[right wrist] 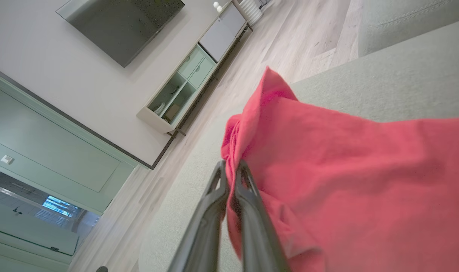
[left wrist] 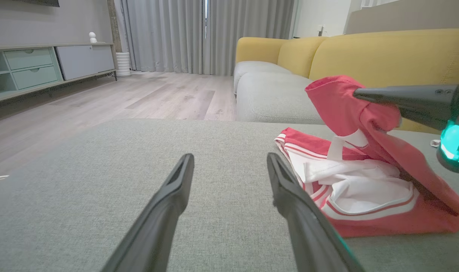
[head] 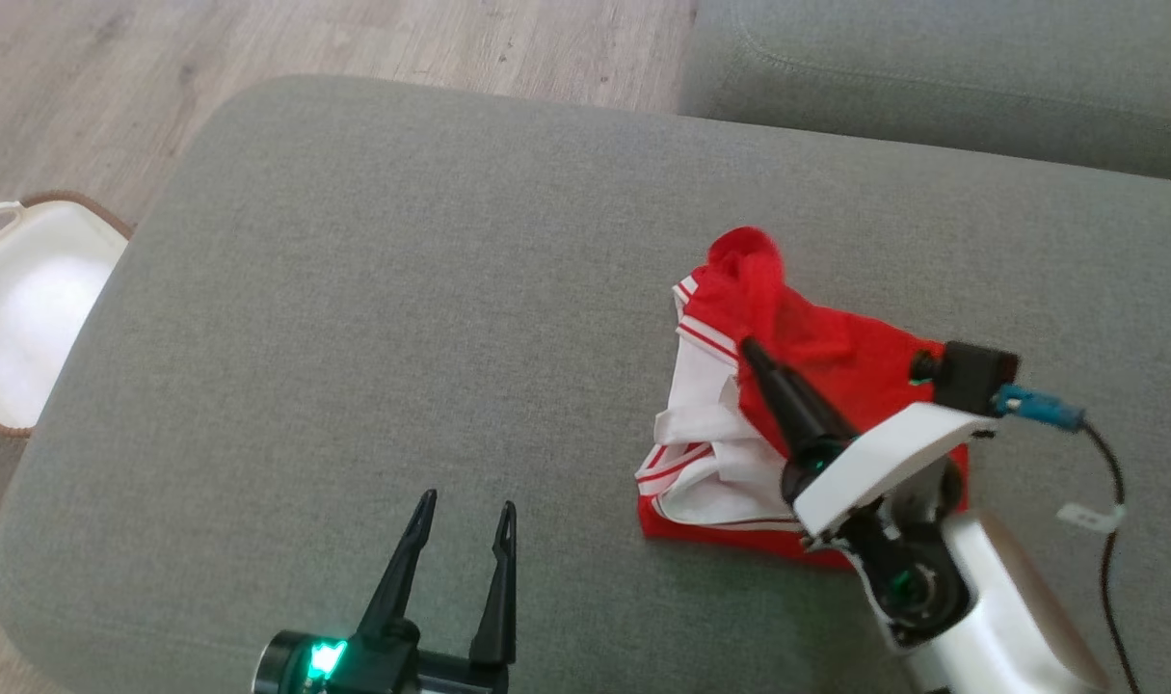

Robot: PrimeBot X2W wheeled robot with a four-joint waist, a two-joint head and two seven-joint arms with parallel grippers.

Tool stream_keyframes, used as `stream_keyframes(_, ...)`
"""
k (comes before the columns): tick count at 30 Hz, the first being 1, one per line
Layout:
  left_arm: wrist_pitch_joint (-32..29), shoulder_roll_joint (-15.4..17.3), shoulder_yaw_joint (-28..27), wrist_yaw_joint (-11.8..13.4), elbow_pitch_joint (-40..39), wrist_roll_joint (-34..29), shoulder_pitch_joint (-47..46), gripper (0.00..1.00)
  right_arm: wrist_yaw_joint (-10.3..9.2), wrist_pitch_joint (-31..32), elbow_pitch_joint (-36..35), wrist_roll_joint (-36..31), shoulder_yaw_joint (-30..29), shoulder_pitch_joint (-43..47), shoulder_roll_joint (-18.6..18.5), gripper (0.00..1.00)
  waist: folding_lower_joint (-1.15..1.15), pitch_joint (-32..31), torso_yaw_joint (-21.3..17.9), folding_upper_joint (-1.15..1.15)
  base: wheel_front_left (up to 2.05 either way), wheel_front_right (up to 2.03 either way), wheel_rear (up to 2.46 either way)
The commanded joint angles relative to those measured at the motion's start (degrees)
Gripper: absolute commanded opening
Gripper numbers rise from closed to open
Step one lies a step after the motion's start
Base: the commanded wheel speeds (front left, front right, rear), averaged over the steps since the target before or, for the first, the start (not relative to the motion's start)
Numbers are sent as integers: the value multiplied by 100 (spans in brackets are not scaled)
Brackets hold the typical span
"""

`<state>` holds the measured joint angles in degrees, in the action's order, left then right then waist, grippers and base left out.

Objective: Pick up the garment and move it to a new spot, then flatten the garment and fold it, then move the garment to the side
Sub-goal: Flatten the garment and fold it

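On the cushion (head: 354, 289), the right gripper (head: 747, 345) pinches the garment (head: 840, 355) tight, while the left gripper (head: 470, 506) gapes empty.

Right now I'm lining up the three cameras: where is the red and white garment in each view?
Head view: garment right of centre, on the grey cushion.
Left wrist view: garment at right.
Right wrist view: garment across centre and right.
Shared landmark: right gripper, shut on its raised red fold.
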<state>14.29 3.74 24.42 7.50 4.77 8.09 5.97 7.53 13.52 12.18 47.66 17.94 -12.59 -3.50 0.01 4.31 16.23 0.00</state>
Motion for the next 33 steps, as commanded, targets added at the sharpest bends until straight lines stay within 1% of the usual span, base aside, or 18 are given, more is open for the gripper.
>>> stream_keyframes(1,71,-83,-116,7,-162,1,-218,100,-4,-97,-154,63,171,-304,60,0,-1,28,10,0,0,0,0)
stream_keyframes(3,71,-84,-101,21,-160,19,-235,100,-4,-242,-28,195,344,-382,61,0,-1,56,8,0,0,0,0)
stream_keyframes(4,71,-84,-85,32,-159,34,-247,100,-4,-307,38,250,429,-422,61,38,-1,66,3,0,0,0,0)
stream_keyframes(5,71,-84,-71,46,-160,50,-261,100,-4,-392,83,331,507,-465,61,100,-1,71,-9,0,0,0,0)
stream_keyframes(9,71,-85,-60,93,-135,88,-290,100,-4,-717,204,646,743,-609,61,100,-1,22,-137,0,0,0,0)
stream_keyframes(12,71,-85,-94,111,-113,88,-269,100,-4,-896,228,486,734,-664,61,100,-1,-80,-304,0,0,0,0)
stream_keyframes(15,71,-86,-152,127,-95,83,-209,100,-4,-967,172,-39,526,-554,9,100,-1,-246,-479,0,0,0,0)
stream_keyframes(19,71,-86,-284,155,-57,93,-86,100,-4,-1211,-100,-882,90,-161,-300,100,-1,-492,-727,0,0,0,0)
stream_keyframes(21,71,-86,-348,151,-58,89,-47,100,-4,-1390,-278,-1183,-165,80,-413,100,-1,-563,-827,0,0,0,0)
stream_keyframes(24,71,-86,-409,124,-43,80,-5,100,-4,-1810,-450,-1789,-459,454,-701,100,-1,-677,-945,0,0,0,0)
stream_keyframes(28,71,-86,-505,104,-32,62,74,100,-4,-2479,-374,-2529,-838,998,-913,100,-1,-811,-1089,0,0,0,0)
stream_keyframes(30,71,-85,-555,91,-35,38,121,100,-4,-2704,-275,-2920,-976,1237,-964,100,-1,-868,-1153,0,0,0,0)
stream_keyframes(33,71,-69,-645,96,-52,-52,211,100,-4,-2835,-120,-3402,-1292,1561,-883,100,-1,-941,-1237,0,0,0,0)
